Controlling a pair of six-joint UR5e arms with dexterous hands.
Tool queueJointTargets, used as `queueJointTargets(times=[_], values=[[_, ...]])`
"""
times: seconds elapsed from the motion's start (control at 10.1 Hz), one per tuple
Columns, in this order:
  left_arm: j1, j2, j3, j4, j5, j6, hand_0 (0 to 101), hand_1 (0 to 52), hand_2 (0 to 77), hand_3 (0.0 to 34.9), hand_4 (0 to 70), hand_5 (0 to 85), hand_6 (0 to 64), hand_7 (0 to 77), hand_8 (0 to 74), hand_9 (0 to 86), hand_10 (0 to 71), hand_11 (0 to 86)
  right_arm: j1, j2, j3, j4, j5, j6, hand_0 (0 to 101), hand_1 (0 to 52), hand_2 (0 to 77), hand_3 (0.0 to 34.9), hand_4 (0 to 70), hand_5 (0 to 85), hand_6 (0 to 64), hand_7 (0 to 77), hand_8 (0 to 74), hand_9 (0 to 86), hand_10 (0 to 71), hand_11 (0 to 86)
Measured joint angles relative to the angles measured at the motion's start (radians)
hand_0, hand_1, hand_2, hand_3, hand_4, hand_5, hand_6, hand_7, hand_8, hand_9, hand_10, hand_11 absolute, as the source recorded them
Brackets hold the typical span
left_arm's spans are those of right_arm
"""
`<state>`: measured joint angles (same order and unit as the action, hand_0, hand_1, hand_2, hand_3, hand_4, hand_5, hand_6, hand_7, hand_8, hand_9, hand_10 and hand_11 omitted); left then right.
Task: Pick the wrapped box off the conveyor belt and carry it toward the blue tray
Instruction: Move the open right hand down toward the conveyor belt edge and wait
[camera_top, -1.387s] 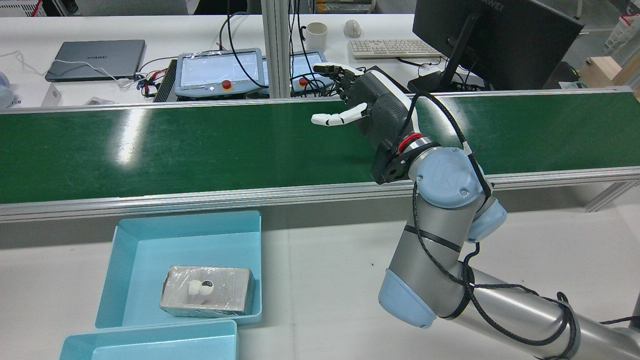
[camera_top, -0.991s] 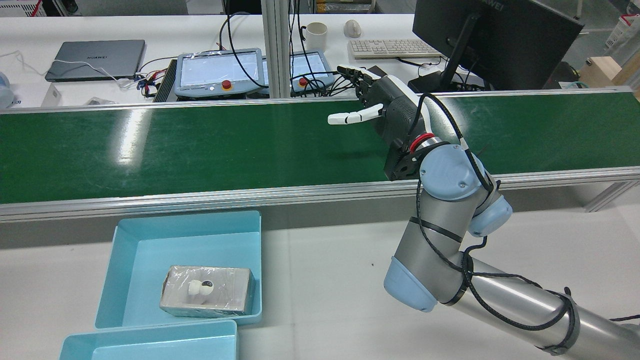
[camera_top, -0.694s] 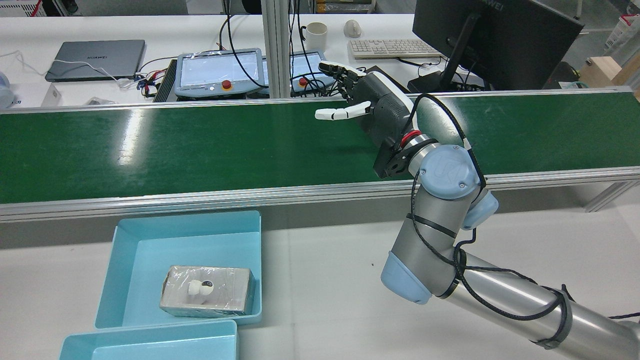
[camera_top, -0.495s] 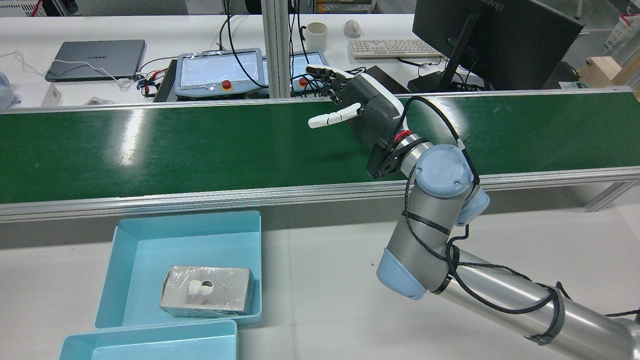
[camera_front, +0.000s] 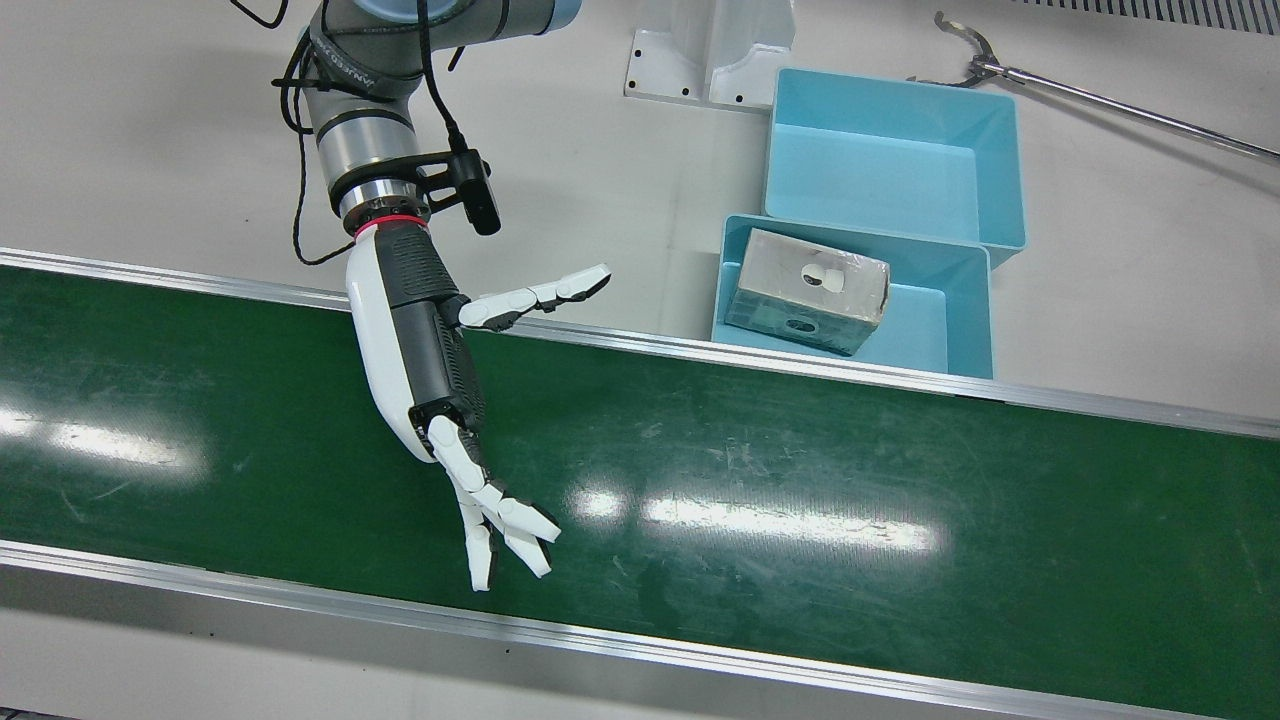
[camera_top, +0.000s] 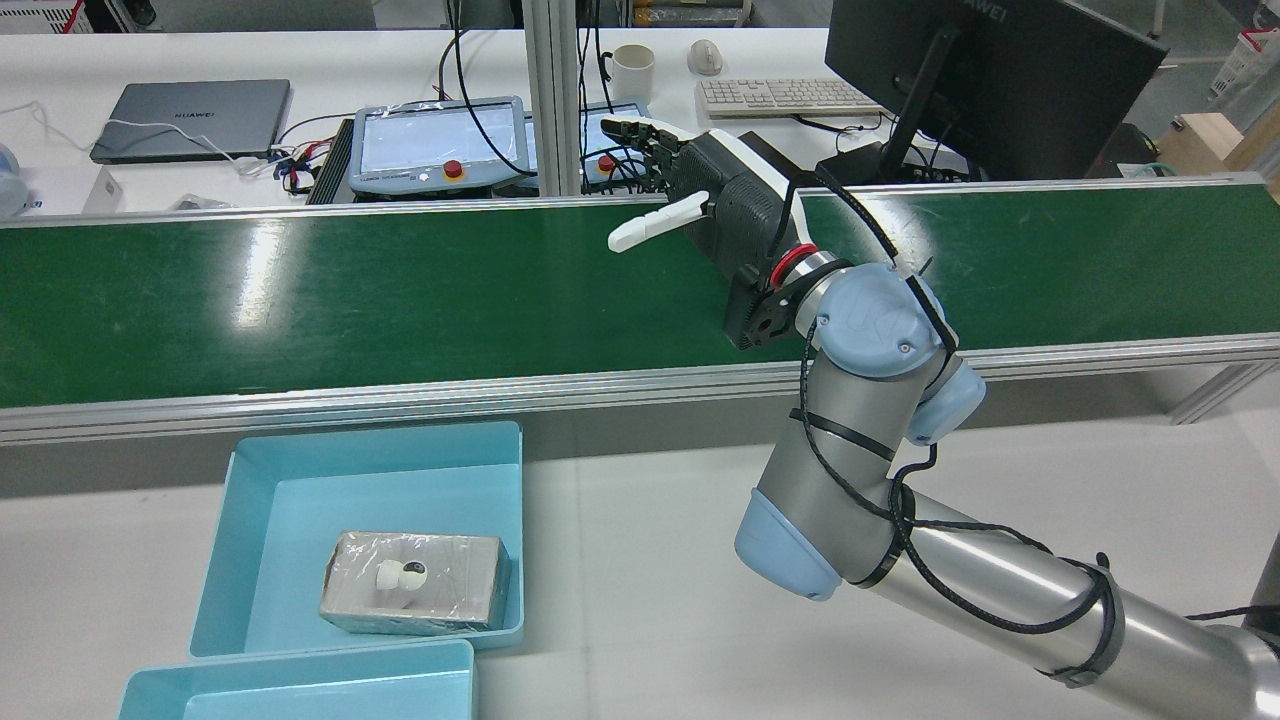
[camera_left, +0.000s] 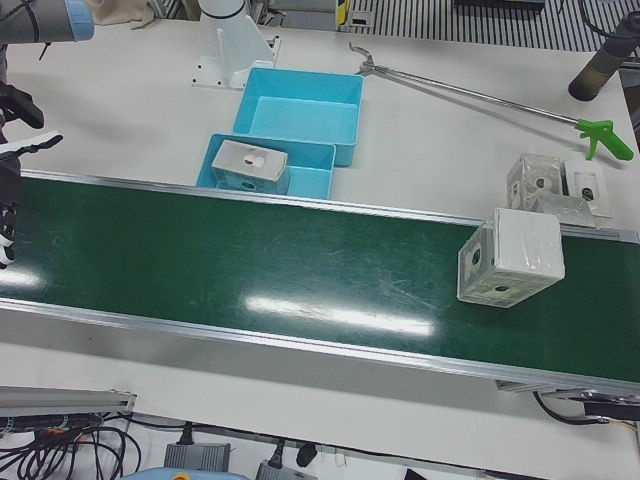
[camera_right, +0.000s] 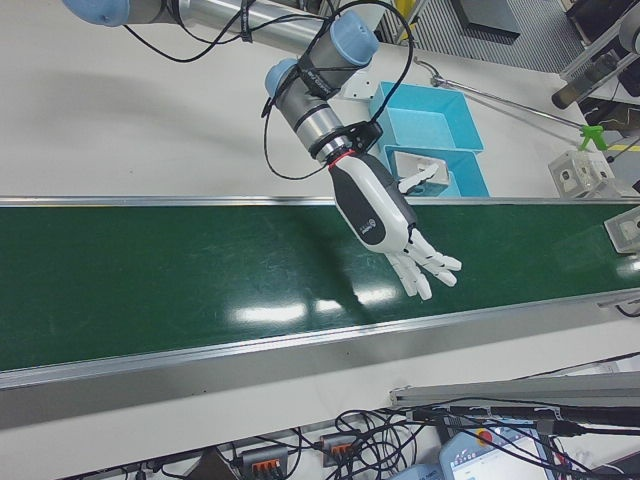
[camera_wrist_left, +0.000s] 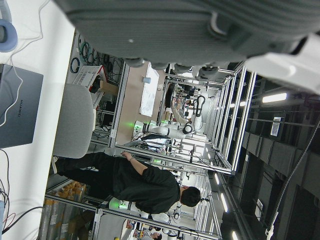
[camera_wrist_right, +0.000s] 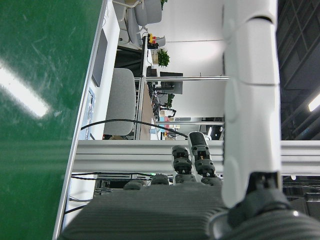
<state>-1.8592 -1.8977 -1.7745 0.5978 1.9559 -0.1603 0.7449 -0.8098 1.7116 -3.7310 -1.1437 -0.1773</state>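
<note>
Hovering over the conveyor belt (camera_left: 300, 270), right hand (camera_front: 425, 345) spread, empty; wrapped box (camera_left: 510, 258) well apart, near belt's left end.

A white counter (camera_top: 650, 560) fills the lower frame of the rear view. Across the top, a white desk (camera_top: 330, 60) carries a closed laptop (camera_top: 195, 118), a mug (camera_top: 632, 71), a keyboard (camera_top: 785, 97) and a dark monitor (camera_top: 1000, 85). Ceiling light glares in streaks.
</note>
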Motion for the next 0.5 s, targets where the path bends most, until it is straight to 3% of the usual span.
queueJointTargets(times=[0.2, 0.5], values=[[0.0, 0.0, 0.0, 0.0, 0.0, 0.0, 0, 0.0, 1.1, 0.0, 0.0, 1.1, 0.5, 0.5, 0.5, 0.5, 0.5, 0.5, -0.012, 0.006, -0.003, -0.016, 0.005, -0.005, 50, 14.7, 1.6, 0.0, 9.3, 18.0, 2.7, 4.4, 0.0, 1.1, 0.0, 1.1], [0.0, 0.0, 0.0, 0.0, 0.0, 0.0, 0, 0.0, 1.1, 0.0, 0.0, 1.1, 0.0, 0.5, 0.5, 0.5, 0.5, 0.5, -0.045, 0.004, -0.005, -0.016, 0.046, -0.003, 50, 15.8, 2.7, 0.0, 7.6, 16.9, 2.2, 4.4, 0.0, 1.1, 0.0, 1.1]])
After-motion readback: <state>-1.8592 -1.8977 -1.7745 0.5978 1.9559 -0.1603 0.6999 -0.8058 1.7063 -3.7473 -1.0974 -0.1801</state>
